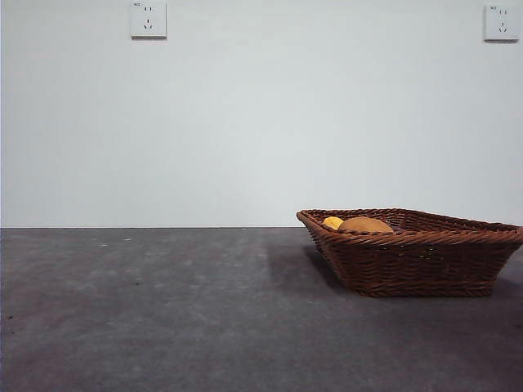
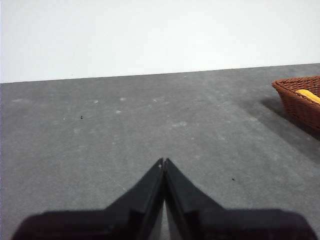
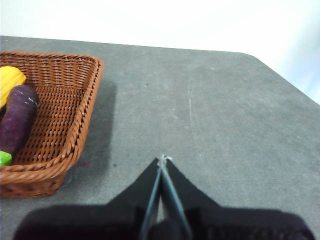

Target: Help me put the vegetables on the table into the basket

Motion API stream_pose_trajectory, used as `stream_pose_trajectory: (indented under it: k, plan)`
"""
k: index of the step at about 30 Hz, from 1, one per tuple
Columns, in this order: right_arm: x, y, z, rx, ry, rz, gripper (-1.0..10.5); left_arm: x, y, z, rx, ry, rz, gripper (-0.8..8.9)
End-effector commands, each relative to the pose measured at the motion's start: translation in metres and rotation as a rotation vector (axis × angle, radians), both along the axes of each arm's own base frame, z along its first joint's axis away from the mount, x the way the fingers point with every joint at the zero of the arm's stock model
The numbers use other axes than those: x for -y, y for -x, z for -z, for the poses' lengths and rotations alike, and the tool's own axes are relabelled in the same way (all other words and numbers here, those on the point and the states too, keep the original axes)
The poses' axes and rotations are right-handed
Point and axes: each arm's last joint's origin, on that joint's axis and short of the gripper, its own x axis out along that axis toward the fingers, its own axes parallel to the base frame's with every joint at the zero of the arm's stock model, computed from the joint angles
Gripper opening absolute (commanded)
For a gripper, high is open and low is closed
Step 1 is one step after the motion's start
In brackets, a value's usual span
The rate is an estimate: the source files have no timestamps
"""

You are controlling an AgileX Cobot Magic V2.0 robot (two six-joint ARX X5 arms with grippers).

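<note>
The brown wicker basket stands on the right part of the dark grey table. Over its rim show the yellow corn and the brown potato. In the right wrist view the basket holds the purple eggplant with its green cap, lying beside the corn. My right gripper is shut and empty over bare table beside the basket. Away from the basket, my left gripper is shut too, over bare table, with a corner of corn in sight. Neither arm shows in the front view.
A white wall with two sockets stands behind the table. The table's rounded far corner lies beyond my right gripper.
</note>
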Motion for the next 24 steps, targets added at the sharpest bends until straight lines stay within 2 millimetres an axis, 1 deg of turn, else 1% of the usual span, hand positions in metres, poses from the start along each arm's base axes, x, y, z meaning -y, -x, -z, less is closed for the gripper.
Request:
stream_pose_trajectory:
  k: [1,24]
  plan:
    - [0.0002,-0.0006,0.0031,-0.003,0.004,0.004,0.0,-0.0002,-0.0005,0.0032,-0.007,0.009,-0.005,-0.03]
    - [0.0002,-0.0006,0.0031,-0.003,0.004,0.004,0.0,0.0019,-0.0001,0.0051,-0.027,0.008,0.017,-0.03]
